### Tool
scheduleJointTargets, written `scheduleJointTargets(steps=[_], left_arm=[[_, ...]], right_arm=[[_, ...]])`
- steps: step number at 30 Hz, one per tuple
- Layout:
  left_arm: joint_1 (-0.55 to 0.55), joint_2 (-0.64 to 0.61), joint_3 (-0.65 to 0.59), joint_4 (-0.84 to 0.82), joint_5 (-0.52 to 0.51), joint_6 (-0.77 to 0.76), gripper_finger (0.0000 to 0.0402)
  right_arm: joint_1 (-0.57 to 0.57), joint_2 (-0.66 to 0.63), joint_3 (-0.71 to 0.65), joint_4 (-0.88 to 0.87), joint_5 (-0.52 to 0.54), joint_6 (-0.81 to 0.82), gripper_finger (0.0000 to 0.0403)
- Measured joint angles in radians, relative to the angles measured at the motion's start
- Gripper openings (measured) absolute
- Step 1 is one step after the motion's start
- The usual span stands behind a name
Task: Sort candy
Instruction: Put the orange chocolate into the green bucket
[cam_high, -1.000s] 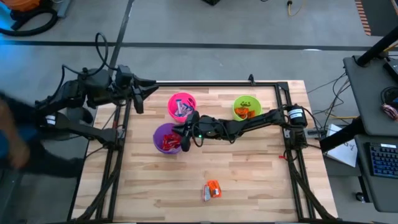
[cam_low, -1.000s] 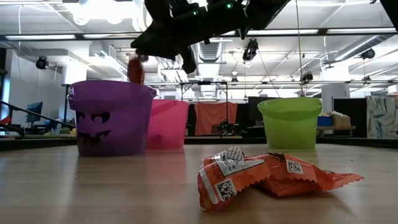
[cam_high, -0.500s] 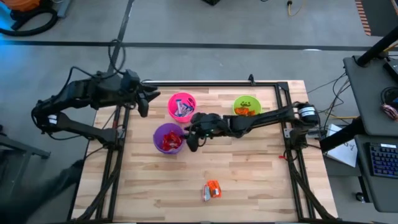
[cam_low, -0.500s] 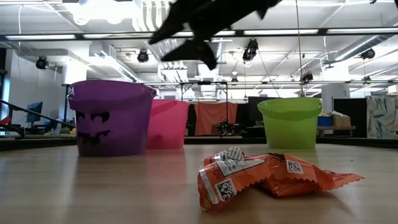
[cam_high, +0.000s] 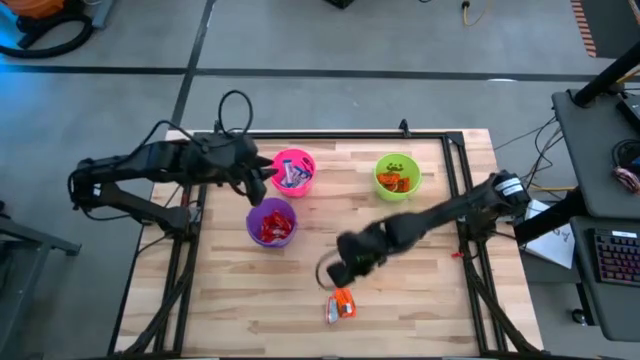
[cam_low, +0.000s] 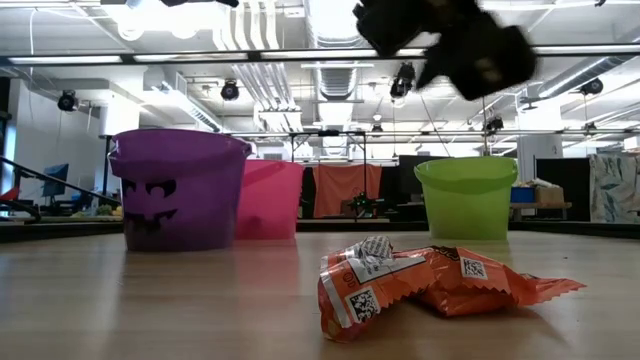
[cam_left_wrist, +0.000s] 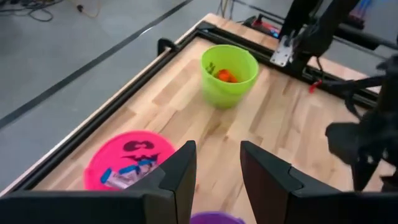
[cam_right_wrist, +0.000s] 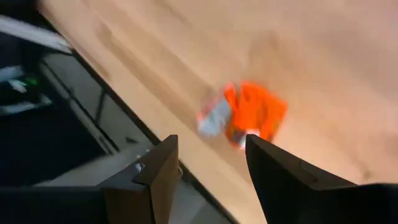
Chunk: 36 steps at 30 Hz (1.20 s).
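Observation:
A small heap of orange-wrapped candy (cam_high: 342, 305) (cam_low: 420, 285) (cam_right_wrist: 249, 115) lies flat on the table near its front edge. My right gripper (cam_high: 340, 270) (cam_right_wrist: 208, 168) hangs open just above and behind it, nothing between its fingers. The purple cup (cam_high: 272, 222) holds red candy, the pink cup (cam_high: 292, 172) blue-and-white bars, and the green cup (cam_high: 396, 174) orange candy. My left gripper (cam_high: 262, 178) (cam_left_wrist: 217, 174) hovers open between the pink cup (cam_left_wrist: 127, 171) and the purple cup, holding nothing.
The three cups stand upright in the table's far half: the purple cup (cam_low: 180, 190), the pink cup (cam_low: 270, 200) and the green cup (cam_low: 465, 195). A black frame rail (cam_high: 340, 135) runs along the far edge. Bare wood lies around the candy heap.
My right gripper has let go of a red candy above the purple cup, then swung toward the table's near edge and down, to just above the orange candy heap. My left gripper has come down a little, to between the pink and purple cups.

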Motion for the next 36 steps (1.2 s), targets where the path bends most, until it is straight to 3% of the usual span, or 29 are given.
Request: scheduleJointTargets(steps=[10, 25, 36], left_arm=[[-0.067, 0.023, 0.012, 0.115, 0.000, -0.029, 0.0109], [-0.199, 0.020, 0.013, 0.150, -0.001, -0.202, 0.0109], [-0.296, 0.024, 0.013, 0.148, -0.063, -0.210, 0.0109]], right_arm=[[0.118, 0.122, -0.001, -0.039, 0.025, 0.130, 0.0178], [0.141, 0.261, -0.001, 0.069, 0.082, 0.135, 0.0178], [0.160, 0.299, 0.002, 0.079, 0.128, 0.154, 0.0174]])
